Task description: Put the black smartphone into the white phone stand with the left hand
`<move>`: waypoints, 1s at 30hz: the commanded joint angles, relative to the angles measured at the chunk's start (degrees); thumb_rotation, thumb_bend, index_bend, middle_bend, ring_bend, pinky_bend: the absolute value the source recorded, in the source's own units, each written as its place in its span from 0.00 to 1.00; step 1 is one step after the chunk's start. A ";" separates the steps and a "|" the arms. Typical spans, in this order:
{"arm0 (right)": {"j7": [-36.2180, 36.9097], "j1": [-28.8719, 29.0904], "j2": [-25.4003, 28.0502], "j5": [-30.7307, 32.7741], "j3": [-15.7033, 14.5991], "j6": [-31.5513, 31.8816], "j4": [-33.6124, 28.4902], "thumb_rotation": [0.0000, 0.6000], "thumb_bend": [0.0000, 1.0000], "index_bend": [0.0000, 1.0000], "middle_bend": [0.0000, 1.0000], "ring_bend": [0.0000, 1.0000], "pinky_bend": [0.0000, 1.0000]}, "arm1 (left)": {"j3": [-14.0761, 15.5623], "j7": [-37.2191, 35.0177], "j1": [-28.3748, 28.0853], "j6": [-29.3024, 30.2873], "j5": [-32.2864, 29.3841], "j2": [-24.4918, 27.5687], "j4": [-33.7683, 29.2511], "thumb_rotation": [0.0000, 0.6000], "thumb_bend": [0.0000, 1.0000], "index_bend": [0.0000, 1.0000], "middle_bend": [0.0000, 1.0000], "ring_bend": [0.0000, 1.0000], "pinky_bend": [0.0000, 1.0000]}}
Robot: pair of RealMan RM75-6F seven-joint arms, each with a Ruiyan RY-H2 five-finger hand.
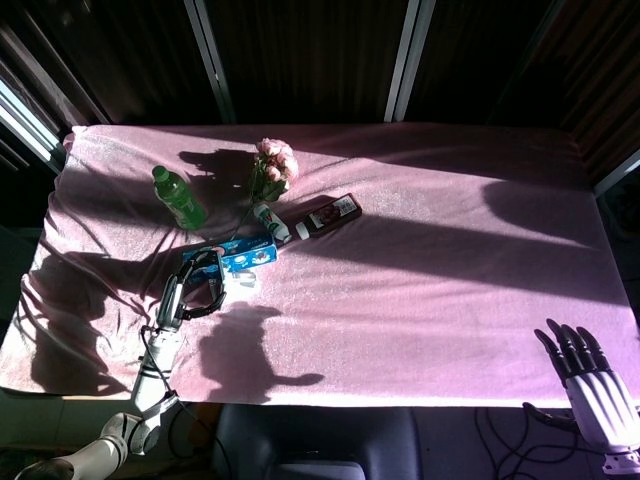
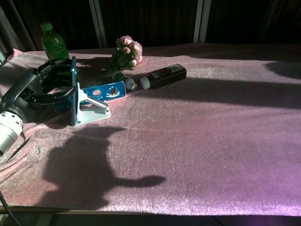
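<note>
In the chest view the smartphone (image 2: 73, 89) stands on edge, nearly upright, with its lower end down at the base of the white phone stand (image 2: 94, 112). My left hand (image 2: 40, 92) holds it from the left, fingers curled round its upper and middle edge. In the head view the left hand (image 1: 190, 293) sits just left of the stand (image 1: 238, 283), and the phone is lost in shadow there. My right hand (image 1: 592, 385) hangs off the table's near right corner with its fingers spread, holding nothing.
Behind the stand lie a blue toothpaste box (image 2: 106, 90), a small white tube (image 2: 126, 82) and a dark bottle (image 2: 164, 75) on its side. A green bottle (image 2: 52, 44) and a bunch of roses (image 2: 127, 51) stand further back. Pink cloth covers the table (image 2: 211, 141).
</note>
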 commanded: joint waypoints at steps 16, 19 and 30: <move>-0.60 0.34 -0.18 0.50 0.39 -0.67 -0.33 1.00 0.24 0.00 0.00 0.00 0.00 | 0.08 -2.93 -0.82 0.15 -0.43 -1.08 3.84 1.00 0.46 0.84 1.00 0.69 0.24; -0.52 0.10 -0.30 0.44 0.25 -0.38 -0.10 1.00 0.24 0.00 0.00 0.00 0.00 | 0.01 -3.21 -1.07 -0.15 -0.59 -1.18 4.23 1.00 0.45 0.84 1.00 0.68 0.24; -0.46 0.13 -0.31 0.48 0.35 -0.34 -0.14 1.00 0.24 0.00 0.00 0.00 0.00 | 0.51 -3.21 -1.41 -0.72 -0.66 -1.99 6.36 1.00 0.43 0.83 1.00 0.66 0.24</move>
